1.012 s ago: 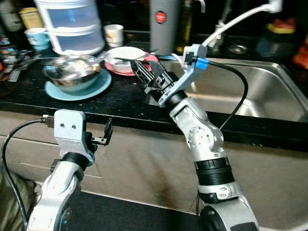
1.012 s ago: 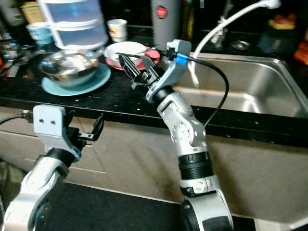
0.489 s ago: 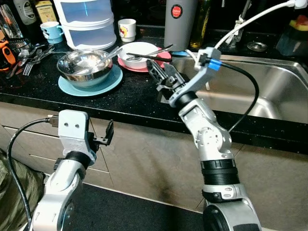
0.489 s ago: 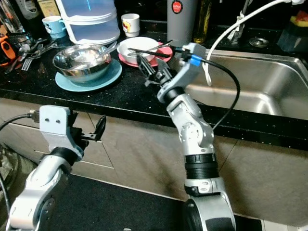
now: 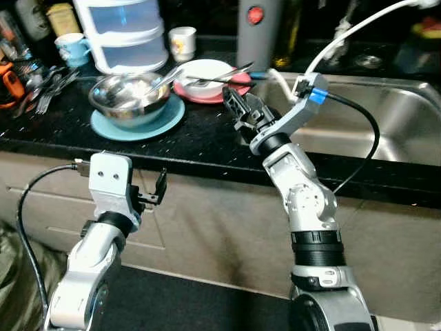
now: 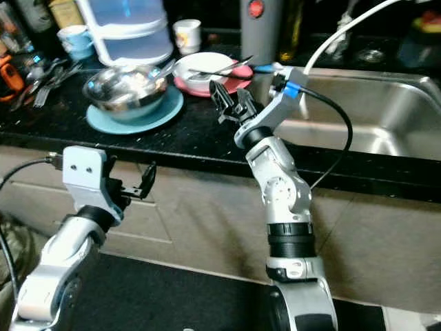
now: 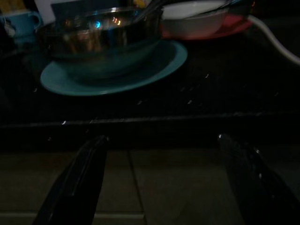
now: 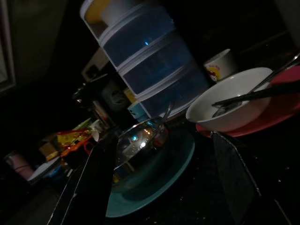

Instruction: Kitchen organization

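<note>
A steel bowl (image 5: pixel 131 96) with a spoon in it sits on a teal plate (image 5: pixel 141 123) on the black counter (image 5: pixel 200 138). Behind and to its right, a white bowl (image 5: pixel 209 72) rests on a red plate (image 5: pixel 238 87), with utensils lying across its rim. My right gripper (image 5: pixel 238 109) hovers open over the counter just in front of the red plate, holding nothing. Its wrist view looks at the steel bowl (image 8: pixel 140 143) and the white bowl (image 8: pixel 229 103). Open and holding nothing, my left gripper (image 5: pixel 157 193) is below the counter edge, facing the teal plate (image 7: pixel 117 75).
A steel sink (image 5: pixel 372 131) with a white hose faucet (image 5: pixel 344 31) lies to the right. A stack of blue-tinted containers (image 5: pixel 127 34), two mugs (image 5: pixel 182 41), a grey tumbler (image 5: pixel 255 27) and loose cutlery (image 5: pixel 41 89) line the counter's back and left. Cabinet fronts (image 5: pixel 207 221) are below.
The whole picture has shifted as the camera moved. Both grippers keep about the same place relative to the counter and dishes, and both stay open.
</note>
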`<state>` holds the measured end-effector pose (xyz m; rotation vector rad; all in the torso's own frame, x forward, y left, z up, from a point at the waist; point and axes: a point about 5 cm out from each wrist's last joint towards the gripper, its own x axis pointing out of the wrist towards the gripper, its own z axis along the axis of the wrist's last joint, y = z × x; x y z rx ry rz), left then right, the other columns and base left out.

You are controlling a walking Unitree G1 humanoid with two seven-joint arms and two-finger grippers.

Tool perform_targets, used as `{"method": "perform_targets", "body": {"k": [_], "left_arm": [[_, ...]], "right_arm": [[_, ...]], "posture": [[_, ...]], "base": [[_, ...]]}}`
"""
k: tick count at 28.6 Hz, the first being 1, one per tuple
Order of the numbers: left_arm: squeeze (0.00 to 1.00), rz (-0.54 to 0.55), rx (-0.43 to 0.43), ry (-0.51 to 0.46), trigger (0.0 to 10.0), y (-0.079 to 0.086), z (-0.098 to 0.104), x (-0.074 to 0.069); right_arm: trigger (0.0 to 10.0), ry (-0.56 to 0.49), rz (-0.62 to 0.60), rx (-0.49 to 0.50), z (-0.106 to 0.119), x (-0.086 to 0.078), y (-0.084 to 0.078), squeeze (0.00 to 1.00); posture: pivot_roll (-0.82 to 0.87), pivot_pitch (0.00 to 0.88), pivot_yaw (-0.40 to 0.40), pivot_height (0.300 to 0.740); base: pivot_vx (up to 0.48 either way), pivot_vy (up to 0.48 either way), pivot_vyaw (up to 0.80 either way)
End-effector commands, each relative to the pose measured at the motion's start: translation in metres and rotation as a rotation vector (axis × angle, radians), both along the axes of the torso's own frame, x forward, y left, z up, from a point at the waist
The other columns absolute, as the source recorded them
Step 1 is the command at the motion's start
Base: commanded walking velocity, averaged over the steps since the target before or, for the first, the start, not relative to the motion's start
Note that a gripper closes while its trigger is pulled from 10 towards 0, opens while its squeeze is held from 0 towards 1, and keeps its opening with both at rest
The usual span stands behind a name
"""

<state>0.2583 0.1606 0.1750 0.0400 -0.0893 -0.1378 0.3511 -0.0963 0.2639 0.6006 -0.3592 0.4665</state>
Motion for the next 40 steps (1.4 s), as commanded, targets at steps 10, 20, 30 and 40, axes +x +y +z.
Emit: {"method": "perform_targets", "body": {"k": [10,20,30,40], "left_arm": [[0.00,-0.010,0.015,0.002,10.0,0.0000,-0.0012,0.0021],[0.00,-0.004,0.015,-0.006,10.0,0.0007,-0.0001,0.0020],[0.00,0.026,-0.005,0.000,10.0,0.0050,-0.0011,0.0007],[0.00,0.068,-0.018,0.027,10.0,0.0090,-0.0063,0.0000]], "right_arm": [[10.0,0.022,-0.032,0.027,0.0016,0.0004,-0.0056,0.00],[10.0,0.030,-0.026,0.029,0.0014,0.0013,-0.0039,0.00],[10.0,0.042,-0.019,0.034,-0.0001,0.0025,-0.0027,0.00],[10.0,0.041,-0.003,0.034,0.0008,0.0032,-0.0009,0.00]], "posture": [[0.07,0.000,0.035,0.740],[0.08,0.000,0.031,0.740],[0.08,0.000,0.022,0.740],[0.09,0.000,0.013,0.740]], "base": [[0.000,0.357,0.00],[0.000,0.357,0.00],[0.000,0.200,0.00],[0.000,-0.358,0.00]]}}
